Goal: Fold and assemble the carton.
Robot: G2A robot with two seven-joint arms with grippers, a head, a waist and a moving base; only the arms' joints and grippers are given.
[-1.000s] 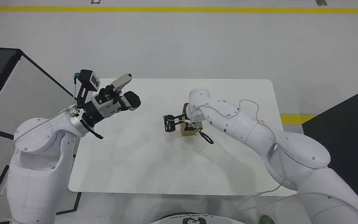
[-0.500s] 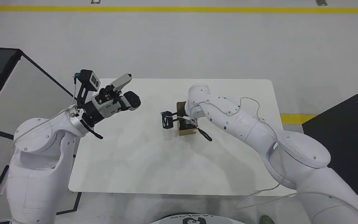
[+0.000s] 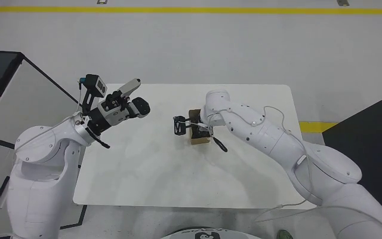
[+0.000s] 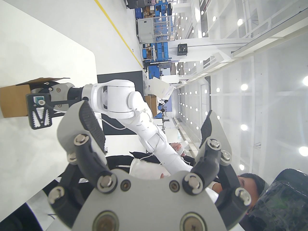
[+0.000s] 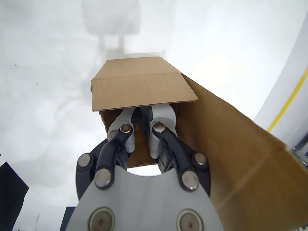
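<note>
1. Nearest to you in the top view is the front edge of the white table (image 3: 155,191), low in the frame. Its top takes up the middle of the frame.
2. Over the left part of the table, at the left centre of the frame, you find the left gripper (image 3: 136,95). It hangs in the air above the table top and touches nothing. Its own wrist view shows you the two fingers (image 4: 89,121) spread wide apart, with nothing between them.
3. At the centre of the frame you see the brown cardboard carton (image 3: 197,139), well apart from the left gripper. The right arm comes to it from the lower right. You cannot tell whether the carton rests on the table top or is held just above it.
4. The right gripper (image 5: 142,109) is pushed into the open end of the carton. Its fingers (image 5: 163,116) are pressed close together, and their tips go under a flap (image 5: 142,90) that lies folded over them. You cannot tell if any cardboard is caught between the pads, because the flap hides the tips.
5. A long side panel (image 5: 228,145) of the carton runs just beside the right gripper and opens outward.
6. Farthest from you, beyond the far edge of the table, a yellow line (image 3: 191,9) crosses the grey floor along the top of the frame. A black frame (image 3: 12,66) stands at the left edge.
</note>
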